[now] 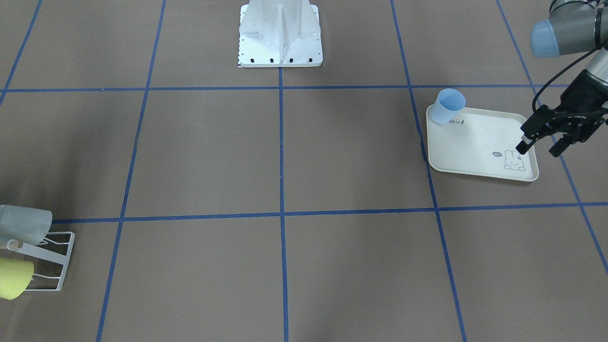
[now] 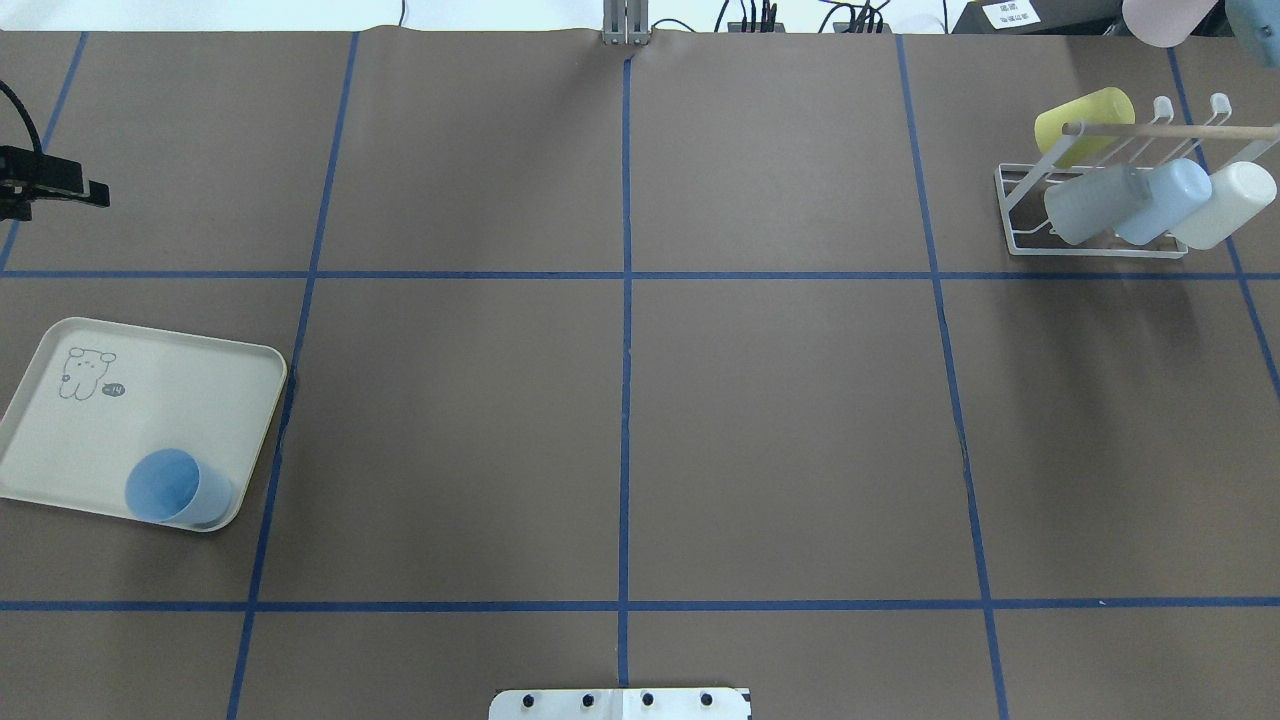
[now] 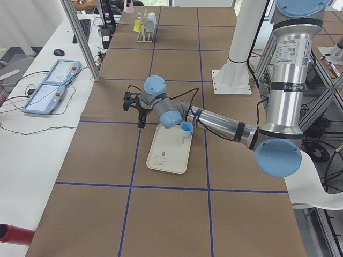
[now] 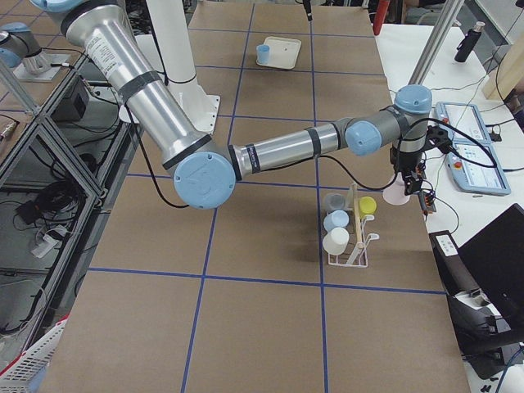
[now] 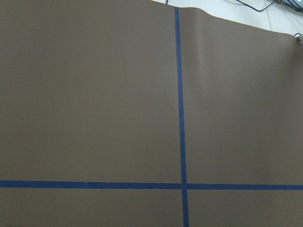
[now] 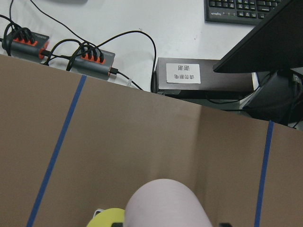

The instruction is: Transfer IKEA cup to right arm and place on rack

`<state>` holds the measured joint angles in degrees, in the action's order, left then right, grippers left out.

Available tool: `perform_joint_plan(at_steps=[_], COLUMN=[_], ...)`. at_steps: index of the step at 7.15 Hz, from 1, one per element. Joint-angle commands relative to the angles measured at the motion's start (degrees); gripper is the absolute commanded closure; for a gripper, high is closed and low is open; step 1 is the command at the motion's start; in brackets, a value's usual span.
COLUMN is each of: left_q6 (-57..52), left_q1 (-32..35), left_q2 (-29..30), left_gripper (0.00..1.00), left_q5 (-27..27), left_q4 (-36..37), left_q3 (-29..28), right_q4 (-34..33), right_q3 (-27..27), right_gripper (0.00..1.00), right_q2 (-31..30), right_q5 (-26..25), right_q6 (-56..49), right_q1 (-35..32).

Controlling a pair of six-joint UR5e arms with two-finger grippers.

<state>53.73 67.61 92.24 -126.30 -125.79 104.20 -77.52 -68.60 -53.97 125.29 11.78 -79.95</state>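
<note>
Chiefly worried about the rack end. Found the right claw (image 4: 409, 190) clenched round the pink cup (image 6: 165, 205), aloft just beside the rack (image 2: 1020, 215); by appearances the cup to be hung. Counted four on the rods already: yellow cup (image 2: 1085, 115), grey cup (image 2: 1095, 205), pale blue cup (image 2: 1165, 198), white cup (image 2: 1225, 205). Little free room, so could clip a neighbour, or miss a rod and drop over the nearby tabletop (image 2: 780, 430) edge. Found the left claw (image 1: 546, 135) released and empty, aloft near the tray's (image 1: 475, 142) rabbit corner; could nudge the tray if lowered carelessly and topple the blue cup (image 1: 449, 107) standing in the opposite corner. Logged brown paper covering, gridded in blue tape (image 2: 625, 400). Beyond the edge, noted a white desk (image 3: 32, 150) with power strips (image 6: 92, 56), cables (image 6: 137, 42), keyboard (image 6: 246, 9), monitor (image 6: 265, 42), two handheld screens (image 3: 51, 91).
</note>
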Motion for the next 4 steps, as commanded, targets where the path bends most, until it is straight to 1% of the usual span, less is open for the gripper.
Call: perform_joint_plan(at_steps=[1, 3, 4], left_q6=[0.1, 0.2, 0.5], left_q1=[-0.2, -0.3, -0.3], left_q2=[-0.7, -0.7, -0.7], left_gripper=[0.0, 0.0, 0.0], left_q5=[0.3, 0.3, 0.3], left_q4=[0.4, 0.4, 0.4], left_q3=[1.3, 1.4, 1.5], right_q4=[0.1, 0.2, 0.1], right_q3=[3.0, 2.9, 2.9], right_gripper=[0.84, 0.84, 0.84], right_q2=[-0.5, -1.9, -2.4], right_q5=[0.1, 4.1, 4.1], right_q6=[-1.7, -1.7, -1.7], right_q1=[0.7, 0.6, 0.6])
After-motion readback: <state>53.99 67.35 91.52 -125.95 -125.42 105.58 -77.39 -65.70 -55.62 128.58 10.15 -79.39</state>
